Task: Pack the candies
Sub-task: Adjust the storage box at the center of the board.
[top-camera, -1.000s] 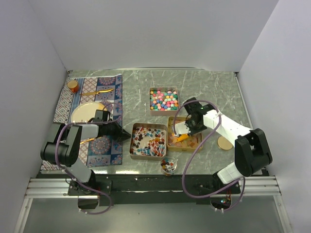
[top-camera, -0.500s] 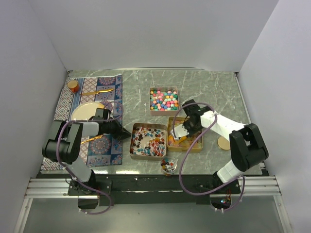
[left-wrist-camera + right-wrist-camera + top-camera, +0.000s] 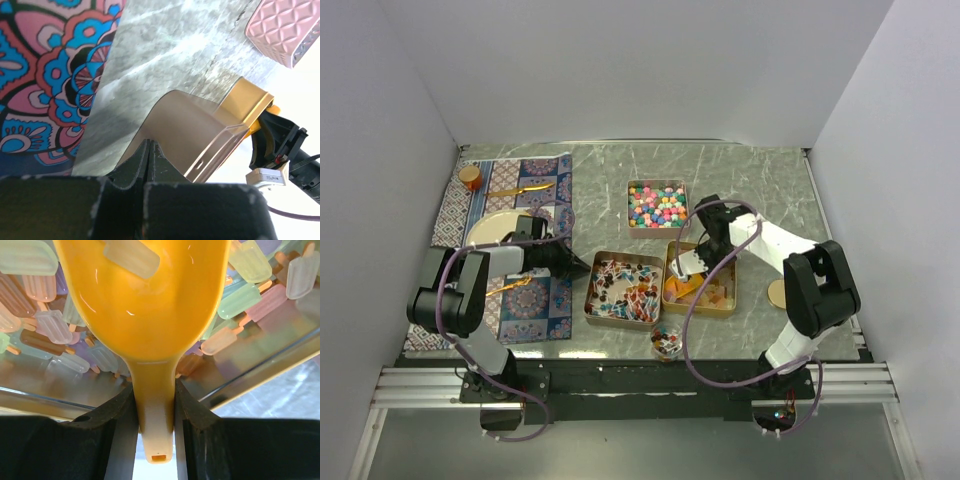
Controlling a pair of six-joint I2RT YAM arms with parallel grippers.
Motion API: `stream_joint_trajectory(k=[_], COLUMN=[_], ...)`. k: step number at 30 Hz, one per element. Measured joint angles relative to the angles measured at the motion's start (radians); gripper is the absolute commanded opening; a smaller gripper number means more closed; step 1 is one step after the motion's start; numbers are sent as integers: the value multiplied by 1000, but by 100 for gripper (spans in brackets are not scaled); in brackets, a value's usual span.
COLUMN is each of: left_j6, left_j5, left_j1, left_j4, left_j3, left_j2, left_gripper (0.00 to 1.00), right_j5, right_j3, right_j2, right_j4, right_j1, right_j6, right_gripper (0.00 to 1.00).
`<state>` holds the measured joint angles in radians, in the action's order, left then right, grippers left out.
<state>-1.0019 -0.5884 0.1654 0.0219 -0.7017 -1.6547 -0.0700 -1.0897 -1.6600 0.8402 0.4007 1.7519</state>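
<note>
R jaws are closed partway, clamped on the handle of a yellow plastic scoop (image 3: 145,310), which is pinched snug btw both fingers. The scoop's bowl is tipped down into the right-hand square gold metal tin (image 3: 702,313), over the translucent pastel lolly-shaped candies (image 3: 47,322) that fill it. One pale yellow piece (image 3: 131,256) lies in the bowl near its far end. From overhead I read this tin's contents as orange/yellow/pink.

L jaws are fully closed w/ nothing in them. They lie low over the grey marble tabletop (image 3: 750,190), tips right at the left side of the middle square gold tin (image 3: 624,322), near its far-left corner. I can't tell if they touch it. That tin is full of red, blue and dark lollipops on white sticks and sits just left of the right-hand tin, side by side.

A third square gold tin (image 3: 657,182), behind those two & a bit apart, holds the bright round multicolour ball candies (image 3: 657,206).

A small clear glass cup (image 3: 668,353) stands just in front of the two near tins w/ a few candies in it. They're too small for me to tell the kind.

The L arm lies across a blue-pink patterned mat (image 3: 535,300), which also carries a round gold plate (image 3: 490,232).
</note>
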Motion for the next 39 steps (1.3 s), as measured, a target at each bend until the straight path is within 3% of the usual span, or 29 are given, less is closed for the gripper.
stream_joint_trajectory(k=[7,13,14,16,17,19,32,39], left_j6=[37,103,112,137,150,167,302,299], left_j5=[-32,-100,-108,-122,-129,-142,-264,-322], left_j1=[-10,-27,-27,-27,-29,-30,-21,-24], left_j4=[14,44,51,66,69,70,98,68], left_j3=[-31,-83,-94,-119,-129,-146,-178,-193], left_j2=[-34,-72,-75,-77,-77,-77,-77,-77], left_gripper=[1,13,25,39,52,62,75,78], right_j5=[-94,-140,-142,-142,-144,-154,-229,-233], right_j3=[-4,42,54,68,69,67,163,164], right_j2=[7,66,79,99,105,112,245,340], right_j4=[45,28,20,9,10,11,-75,-60], right_j1=[-47,-77,-79,-82,-86,-100,-143,-153], right_j6=[-34,-71,-76,-79,-79,-80,-145,-179], right_gripper=[0,0,0,0,0,0,0,0])
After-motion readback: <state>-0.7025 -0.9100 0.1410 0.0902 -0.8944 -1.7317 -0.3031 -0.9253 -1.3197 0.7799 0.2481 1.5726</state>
